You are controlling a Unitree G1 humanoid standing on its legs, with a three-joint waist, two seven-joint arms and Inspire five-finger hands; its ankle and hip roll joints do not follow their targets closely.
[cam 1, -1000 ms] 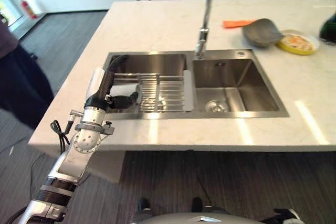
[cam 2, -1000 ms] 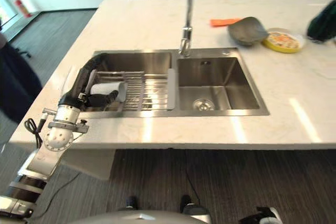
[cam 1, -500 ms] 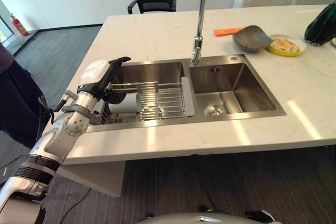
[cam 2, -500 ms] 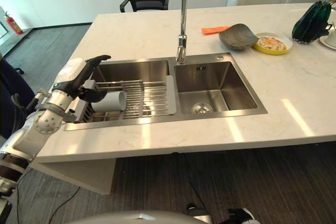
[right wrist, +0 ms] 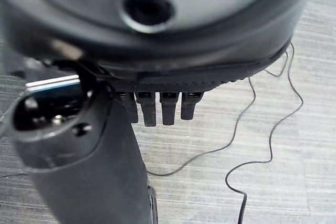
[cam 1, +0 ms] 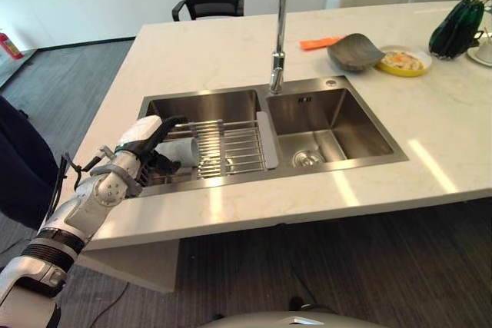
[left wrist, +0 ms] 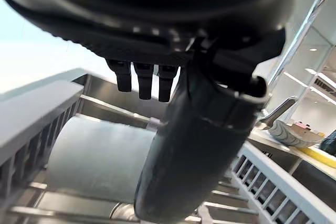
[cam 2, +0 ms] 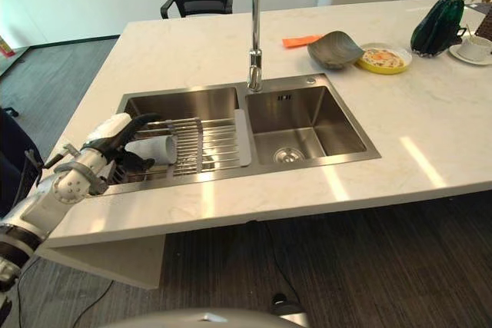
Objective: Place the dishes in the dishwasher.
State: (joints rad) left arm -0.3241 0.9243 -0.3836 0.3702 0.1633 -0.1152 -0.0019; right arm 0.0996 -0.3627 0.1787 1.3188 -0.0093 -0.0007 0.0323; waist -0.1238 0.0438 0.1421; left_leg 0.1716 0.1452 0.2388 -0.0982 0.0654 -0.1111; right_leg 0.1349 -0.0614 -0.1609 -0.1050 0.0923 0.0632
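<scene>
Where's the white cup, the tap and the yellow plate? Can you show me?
white cup (cam 1: 181,150), left eye view, on its side wall as it lies on the rack.
tap (cam 1: 279,28), left eye view, on its upright pipe.
yellow plate (cam 2: 383,58), right eye view, on its middle.

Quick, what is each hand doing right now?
Left hand: open, fingers over the white cylindrical cup, not closed on it.
Right hand: open, holding nothing.
</scene>
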